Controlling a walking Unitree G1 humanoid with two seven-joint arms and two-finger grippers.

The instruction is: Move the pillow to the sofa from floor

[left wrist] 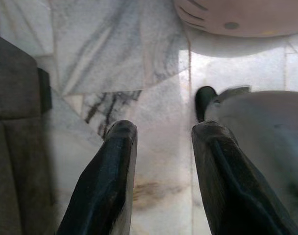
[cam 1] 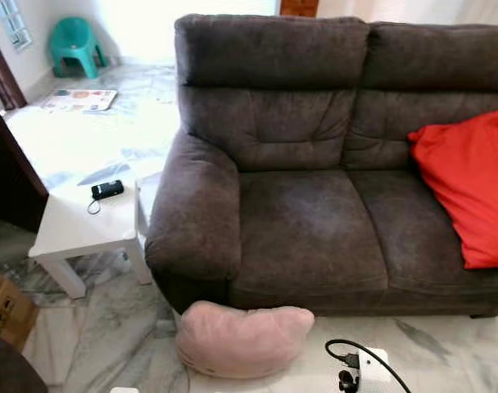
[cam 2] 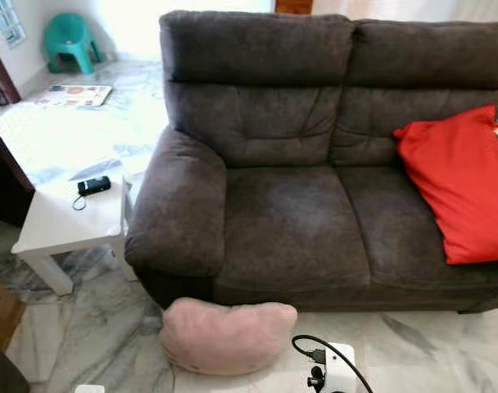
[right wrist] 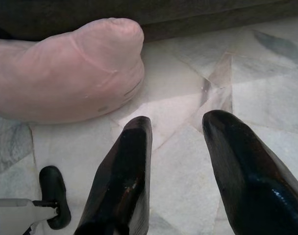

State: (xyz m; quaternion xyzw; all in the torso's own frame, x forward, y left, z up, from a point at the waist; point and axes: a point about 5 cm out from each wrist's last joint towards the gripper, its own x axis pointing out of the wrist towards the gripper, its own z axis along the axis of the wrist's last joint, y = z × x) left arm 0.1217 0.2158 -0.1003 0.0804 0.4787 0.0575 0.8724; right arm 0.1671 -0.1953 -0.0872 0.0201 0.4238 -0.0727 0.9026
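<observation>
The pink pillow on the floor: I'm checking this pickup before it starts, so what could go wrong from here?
The pink pillow lies against the sofa base below the armrest, so a lift might snag there. Both grippers, right and left, are open over bare marble floor beside it, not around it, so closing now would likely grab nothing. The soft cushion may also sag or slip from two narrow fingers.

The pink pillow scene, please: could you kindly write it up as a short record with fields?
target: soft pink pillow, lying on the marble floor, touching the sofa's front base
destination: dark grey fabric sofa, left seat cushion bare
already on sofa: red cushion, leaning on the right side
left gripper: open, above the floor
right gripper: open, near the pillow, not touching
nearby: white side table carrying a small black device
</observation>
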